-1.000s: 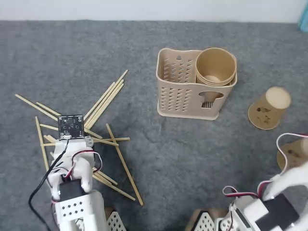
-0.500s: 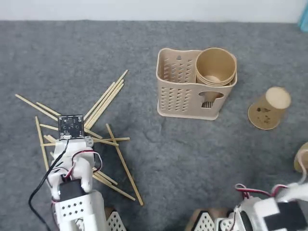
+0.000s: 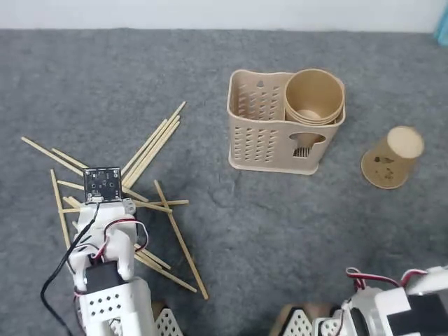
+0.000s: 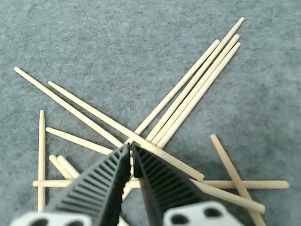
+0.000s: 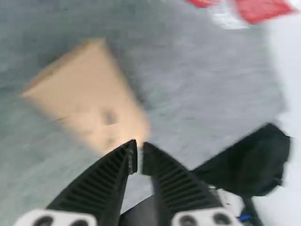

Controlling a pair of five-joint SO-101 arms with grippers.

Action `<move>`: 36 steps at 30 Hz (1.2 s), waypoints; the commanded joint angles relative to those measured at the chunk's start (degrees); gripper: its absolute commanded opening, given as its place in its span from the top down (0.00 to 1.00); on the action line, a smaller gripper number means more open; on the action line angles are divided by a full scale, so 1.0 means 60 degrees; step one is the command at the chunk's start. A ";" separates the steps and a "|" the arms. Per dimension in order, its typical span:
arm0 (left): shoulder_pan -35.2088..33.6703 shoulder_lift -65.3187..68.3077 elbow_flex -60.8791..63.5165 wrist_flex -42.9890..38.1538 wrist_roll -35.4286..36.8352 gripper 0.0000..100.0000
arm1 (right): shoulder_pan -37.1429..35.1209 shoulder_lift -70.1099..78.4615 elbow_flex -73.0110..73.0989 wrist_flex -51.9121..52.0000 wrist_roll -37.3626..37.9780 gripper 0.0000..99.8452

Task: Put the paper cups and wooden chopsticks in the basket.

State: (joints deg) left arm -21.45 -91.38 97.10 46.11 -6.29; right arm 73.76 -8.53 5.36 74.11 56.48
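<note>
Left gripper [image 4: 131, 149] and right gripper [image 5: 139, 151] both angle downward, fingers drawn nearly together

upright beige basket [image 3: 262, 136], paper cups [image 3: 313, 96] nested in its right compartment, another cup [image 3: 390, 158] upside down to the right, wooden chopsticks [image 3: 150, 148] scattered left

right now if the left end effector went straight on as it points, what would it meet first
Probably the wooden chopsticks crossing just ahead of the left end effector; the gap to them is unclear.

basket [image 3: 262, 143] beige, perforated; paper cups [image 3: 313, 94] tan; chopsticks [image 3: 152, 143] pale wood; table mat [image 3: 210, 63] grey
</note>
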 commanded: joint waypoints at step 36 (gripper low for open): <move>0.0044 -0.0132 -0.0037 0.0000 -0.0103 0.98 | -0.1238 0.5546 -0.5304 0.1487 0.0908 0.87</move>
State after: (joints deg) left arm -21.45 -91.38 97.10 46.11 -6.37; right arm 63.74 25.76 -22.51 83.34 58.15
